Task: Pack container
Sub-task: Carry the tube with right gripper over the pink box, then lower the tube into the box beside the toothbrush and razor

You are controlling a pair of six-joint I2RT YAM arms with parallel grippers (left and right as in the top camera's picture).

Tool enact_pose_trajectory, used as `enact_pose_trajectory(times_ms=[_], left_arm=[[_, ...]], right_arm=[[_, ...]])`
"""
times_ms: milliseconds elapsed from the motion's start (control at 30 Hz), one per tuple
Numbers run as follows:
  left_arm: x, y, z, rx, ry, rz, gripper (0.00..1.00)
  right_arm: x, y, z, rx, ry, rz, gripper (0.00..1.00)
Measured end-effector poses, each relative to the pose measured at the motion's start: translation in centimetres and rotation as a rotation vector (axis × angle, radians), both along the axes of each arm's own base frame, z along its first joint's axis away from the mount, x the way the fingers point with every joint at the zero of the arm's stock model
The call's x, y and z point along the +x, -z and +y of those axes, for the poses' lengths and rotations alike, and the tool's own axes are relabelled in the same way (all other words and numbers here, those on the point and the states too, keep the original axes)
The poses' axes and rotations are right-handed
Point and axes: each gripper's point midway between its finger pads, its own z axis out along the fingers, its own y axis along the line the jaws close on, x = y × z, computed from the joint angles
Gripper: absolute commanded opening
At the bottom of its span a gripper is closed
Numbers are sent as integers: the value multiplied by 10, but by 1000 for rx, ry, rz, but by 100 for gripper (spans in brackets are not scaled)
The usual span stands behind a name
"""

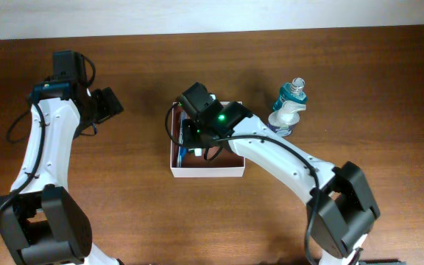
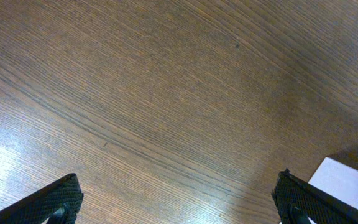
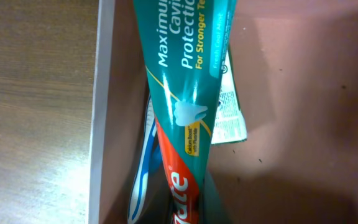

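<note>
Two bottles are standing together on the brown wood-grain tabletop [image 1: 124, 221], just off the far right corner of the container [image 1: 208, 174]. One is a teal bottle [image 1: 293, 94] with a clear cap. The other, touching or almost touching it, is a white bottle [image 1: 285, 118] with a curved neck. Nothing is lying between them and the box.

The right arm is reaching across the container from the near right, and its white links and black wrist are covering most of the opening from above. The right end effector [image 1: 194, 135] is hanging over the left half of the box with its jaws pressed together. It is pinching a toothpaste tube, and its fingers are showing at the bottom edge of its own camera.

The container is sitting at the middle of the tabletop, a square, shallow, open-topped box with thin white walls and a smooth reddish-brown floor [image 3: 303, 124]. The glossy teal-and-red toothpaste tube [image 3: 185, 93] is held above the box in the right end effector, over a blue-and-white toothbrush [image 3: 145, 168] and a small printed packet [image 3: 229, 106] with a green edge lying inside.

The left end effector [image 2: 179, 205] is hovering over bare wood well to the left of the box, with its textured black jaws spread wide and gripping nothing.
</note>
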Motion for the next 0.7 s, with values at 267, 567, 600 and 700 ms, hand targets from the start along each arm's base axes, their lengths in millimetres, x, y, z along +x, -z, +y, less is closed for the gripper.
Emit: enact_pose_trajectory(times_ms=[267,567,600,700], left_arm=[[0,0,0,0,0,0,99],[0,0,0,0,0,0,99],[0,0,0,0,0,0,99],[0,0,0,0,0,0,99]], right_arm=[[1,15,11,-1,-16,5,4],[-1,38,10,-32,-17,45,4],[-1,39,10,-33,-17,47,4],[-1,41,11,-32,-19,50,4]])
